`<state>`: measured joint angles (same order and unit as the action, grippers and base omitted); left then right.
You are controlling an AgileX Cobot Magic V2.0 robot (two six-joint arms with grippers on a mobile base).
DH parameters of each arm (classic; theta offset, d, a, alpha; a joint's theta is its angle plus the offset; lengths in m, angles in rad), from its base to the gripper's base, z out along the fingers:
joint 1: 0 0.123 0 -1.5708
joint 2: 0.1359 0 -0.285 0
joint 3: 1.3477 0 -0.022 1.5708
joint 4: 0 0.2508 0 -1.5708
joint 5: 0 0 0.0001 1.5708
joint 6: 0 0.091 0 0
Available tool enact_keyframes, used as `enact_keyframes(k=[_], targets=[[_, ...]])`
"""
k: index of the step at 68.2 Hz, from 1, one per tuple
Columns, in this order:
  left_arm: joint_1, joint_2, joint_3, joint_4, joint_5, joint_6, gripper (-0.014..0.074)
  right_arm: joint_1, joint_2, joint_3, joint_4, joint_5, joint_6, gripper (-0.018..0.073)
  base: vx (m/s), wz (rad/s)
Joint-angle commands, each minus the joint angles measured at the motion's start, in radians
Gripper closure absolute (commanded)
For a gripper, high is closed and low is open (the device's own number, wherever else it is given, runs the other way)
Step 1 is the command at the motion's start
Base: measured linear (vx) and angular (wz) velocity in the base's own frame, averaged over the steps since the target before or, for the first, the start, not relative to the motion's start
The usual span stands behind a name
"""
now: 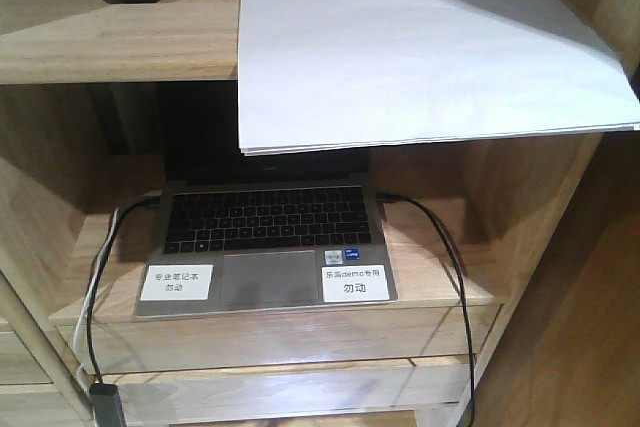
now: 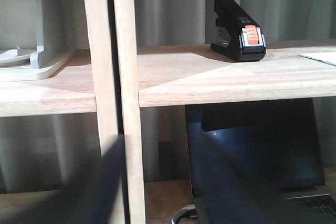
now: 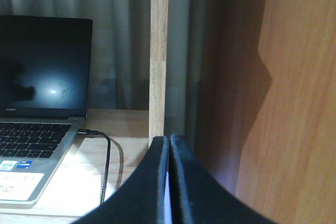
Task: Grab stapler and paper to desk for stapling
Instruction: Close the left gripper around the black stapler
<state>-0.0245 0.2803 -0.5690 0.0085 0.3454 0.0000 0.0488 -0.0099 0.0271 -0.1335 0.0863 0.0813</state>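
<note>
While the stapler [image 2: 239, 30] stands far back on the shelf [image 2: 210, 77], left of the overhanging paper [image 1: 420, 57], my right gripper [image 3: 168, 141] sits clenched below, right of the laptop [image 3: 37, 103]; my left fingers are spread open. I should approach the stapler level, spread wide.

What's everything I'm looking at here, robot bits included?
Shelf unit: one, light wood, fills the view.
Paper: one thin stack, white, upper shelf, overhanging the front edge.
Stapler: one, black with orange patch, upper shelf, left of the paper.
Laptop: one, grey, open, lower shelf below the paper.
Labels: two, white, on the laptop's palm rest.
Cables: several, black and white, at the laptop's sides.
Left tool: one, black, fingers spread open, in front of the shelves.
Right tool: one, black, fingers closed together, beside the shelf's upright post.
</note>
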Motion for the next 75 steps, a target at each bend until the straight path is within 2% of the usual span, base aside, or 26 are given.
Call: enact_keyframes(k=[1,14,18,25,30,36,51,58,63,75], targets=[[-0.005,0.021,-0.032,-0.001,-0.098,0.000,0.0106,-0.005,-0.010,0.005,-0.005,-0.077,-0.003,0.0569,0.00,0.00],[-0.005,0.021,-0.032,-0.009,-0.101,-0.013,0.0101,-0.005,-0.010,0.005,-0.005,-0.077,-0.003,0.0569,0.00,0.00],[-0.005,0.021,-0.032,-0.033,-0.099,-0.022,0.0101,-0.005,-0.010,0.005,-0.005,-0.077,-0.003,0.0569,0.00,0.00],[-0.008,0.021,-0.044,-0.039,-0.080,0.000,0.0108,-0.005,-0.010,0.005,-0.005,-0.077,-0.003,0.0569,0.00,0.00],[-0.041,0.021,-0.065,-0.039,-0.067,0.066,0.0123,-0.005,-0.010,0.005,-0.005,-0.077,-0.003,0.0569,0.00,0.00],[-0.098,0.042,-0.098,-0.058,-0.067,0.107,0.0135,-0.005,-0.010,0.005,-0.005,-0.077,-0.003,0.0569,0.00,0.00],[-0.256,0.213,-0.238,-0.079,-0.013,0.114,0.0136,-0.005,-0.010,0.005,-0.005,-0.077,-0.003,0.0569,0.00,0.00],[-0.307,0.326,-0.318,-0.079,-0.011,0.134,0.0136,-0.005,-0.010,0.005,-0.005,-0.077,-0.003,0.0569,0.00,0.00],[-0.325,0.429,-0.395,-0.079,0.006,0.130,0.0136,-0.005,-0.010,0.005,-0.005,-0.077,-0.003,0.0569,0.00,0.00],[-0.324,0.663,-0.610,-0.080,0.061,0.122,0.0136,-0.005,-0.010,0.005,-0.005,-0.077,-0.003,0.0569,0.00,0.00]])
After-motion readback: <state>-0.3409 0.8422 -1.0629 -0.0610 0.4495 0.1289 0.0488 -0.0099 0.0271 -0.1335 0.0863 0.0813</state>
